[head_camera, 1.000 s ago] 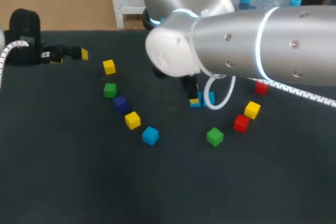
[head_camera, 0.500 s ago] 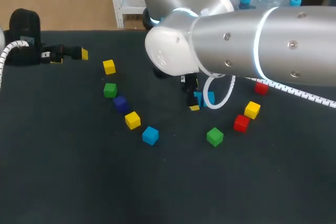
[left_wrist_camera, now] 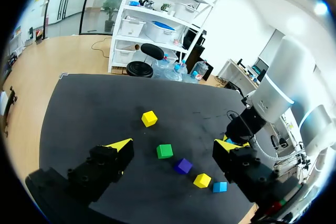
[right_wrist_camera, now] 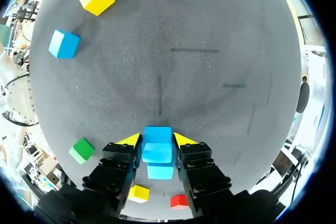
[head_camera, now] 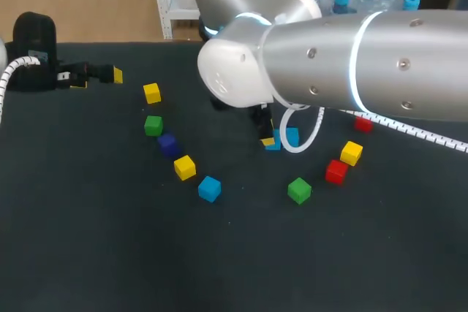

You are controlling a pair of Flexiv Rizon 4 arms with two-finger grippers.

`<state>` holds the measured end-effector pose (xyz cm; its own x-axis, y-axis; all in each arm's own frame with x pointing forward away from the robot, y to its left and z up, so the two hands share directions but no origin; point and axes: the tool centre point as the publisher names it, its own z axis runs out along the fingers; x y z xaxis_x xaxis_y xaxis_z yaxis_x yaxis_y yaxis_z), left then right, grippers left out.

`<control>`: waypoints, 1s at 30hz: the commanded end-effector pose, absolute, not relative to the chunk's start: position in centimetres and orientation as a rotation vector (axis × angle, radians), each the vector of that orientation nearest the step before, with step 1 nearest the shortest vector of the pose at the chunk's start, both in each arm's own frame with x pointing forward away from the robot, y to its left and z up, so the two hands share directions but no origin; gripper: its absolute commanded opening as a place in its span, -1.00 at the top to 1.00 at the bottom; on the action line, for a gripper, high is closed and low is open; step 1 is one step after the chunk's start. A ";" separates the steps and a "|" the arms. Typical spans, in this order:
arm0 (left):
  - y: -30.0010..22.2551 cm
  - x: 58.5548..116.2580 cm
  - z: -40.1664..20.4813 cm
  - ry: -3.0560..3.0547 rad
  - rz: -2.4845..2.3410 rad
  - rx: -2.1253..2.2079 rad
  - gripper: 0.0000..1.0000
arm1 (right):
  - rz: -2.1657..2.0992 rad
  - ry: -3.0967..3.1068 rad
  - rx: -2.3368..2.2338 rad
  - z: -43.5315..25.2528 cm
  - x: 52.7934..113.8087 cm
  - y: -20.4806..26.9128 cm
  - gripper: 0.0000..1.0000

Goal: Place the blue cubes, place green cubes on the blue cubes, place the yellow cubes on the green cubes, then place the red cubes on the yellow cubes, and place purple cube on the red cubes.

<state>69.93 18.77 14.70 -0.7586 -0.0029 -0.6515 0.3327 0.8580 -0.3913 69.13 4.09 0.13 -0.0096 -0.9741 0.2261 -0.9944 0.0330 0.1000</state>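
The table (head_camera: 88, 253) is plain black. A blue cube (right_wrist_camera: 157, 144), green cube (head_camera: 299, 190), yellow cube (head_camera: 185, 167), red cube (head_camera: 336, 172) and dark purple cube (head_camera: 169, 144) are solid-coloured. The right arm (head_camera: 351, 63) is silver.

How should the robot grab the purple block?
Probably from straight above, pinching two opposite flat sides of the purple block. It sits flat on the table, and the green block is close, so pick the sides not facing it.

"What sort of place is this?"

"A robotics lab, by the look of it. Two robot arms, the left arm (head_camera: 33, 49) and the large silver right arm (head_camera: 351, 63), hang over a dark-topped desk (head_camera: 88, 253)."

"Anything else?"

"Small test pieces lie scattered there: a green cube (head_camera: 299, 190), a yellow cube (head_camera: 184, 167), a red cube (head_camera: 336, 172)."
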 end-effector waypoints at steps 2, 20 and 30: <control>18.6 69.9 14.9 2.367 -0.643 0.234 -1.00 | 0.114 -2.074 2.032 0.1 69.1 4.0 0.45; 18.6 69.9 14.9 2.367 -0.643 0.234 -1.00 | 0.135 -2.069 2.042 0.1 69.2 4.2 0.36; 18.6 69.9 14.9 2.367 -0.643 0.234 -1.00 | 0.148 -2.063 2.042 0.1 69.5 4.2 0.50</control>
<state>69.93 18.77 14.70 -0.7586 -0.0029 -0.6515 0.3327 0.8580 -0.3913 69.42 4.22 0.10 0.0022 -0.9717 0.2364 -0.9955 0.0203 0.0925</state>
